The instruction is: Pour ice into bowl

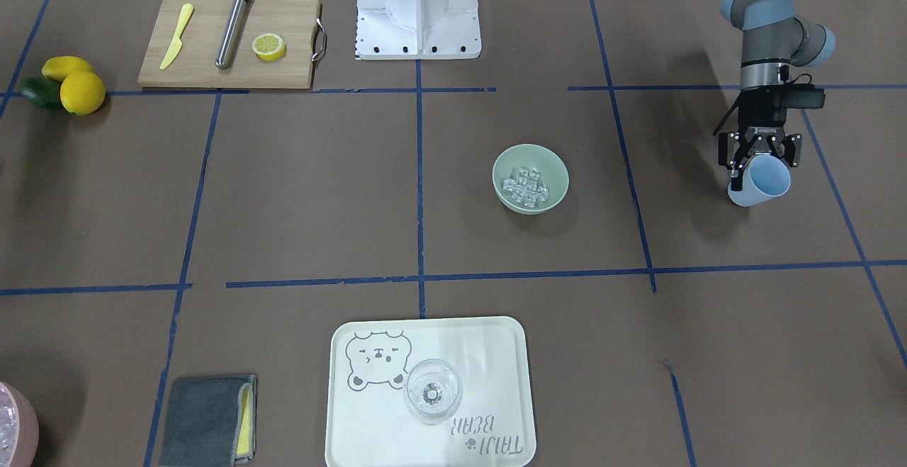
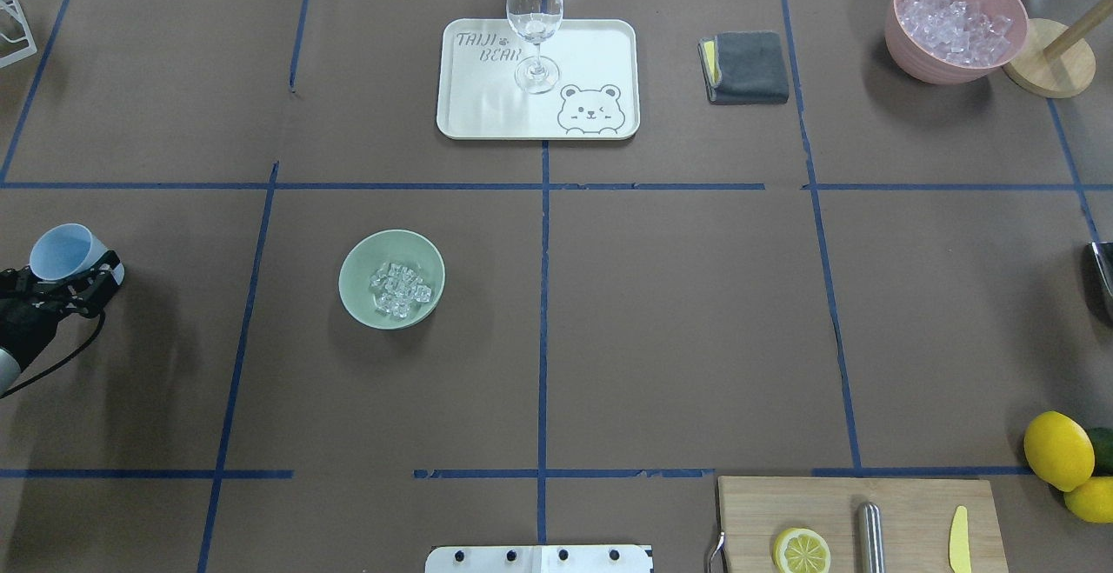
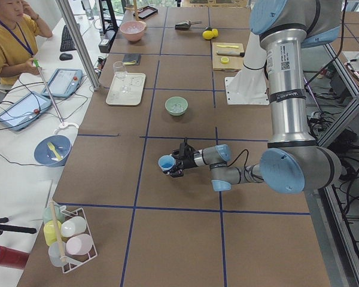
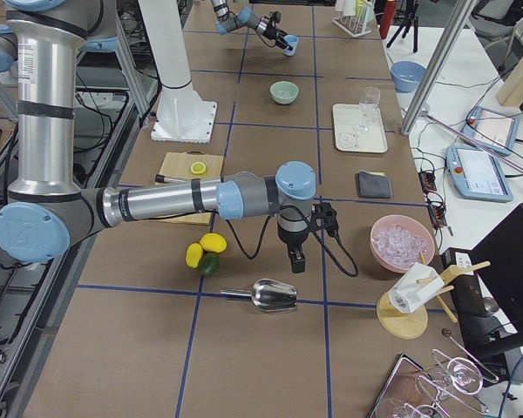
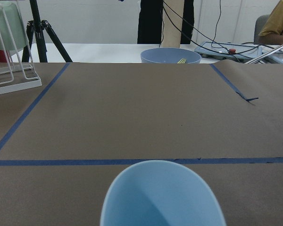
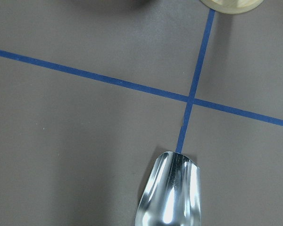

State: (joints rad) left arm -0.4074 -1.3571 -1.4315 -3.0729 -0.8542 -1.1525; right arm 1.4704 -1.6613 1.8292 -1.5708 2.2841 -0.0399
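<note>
In the front view, the left gripper (image 1: pixel 759 162) is clamped on a tilted blue cup (image 1: pixel 762 182), well apart from the green bowl (image 1: pixel 553 169). The ice (image 1: pixel 525 186) lies heaped inside the bowl.

From overhead, bowl and ice sit left of the middle tape line (image 2: pixel 543 338), and the cup is at the far left edge.

From the right end, the right gripper (image 4: pixel 295 259) points down near a metal scoop (image 4: pixel 275 296). Its fingers are wide apart.

The right wrist view shows the scoop's mouth near a tape crossing.
</note>
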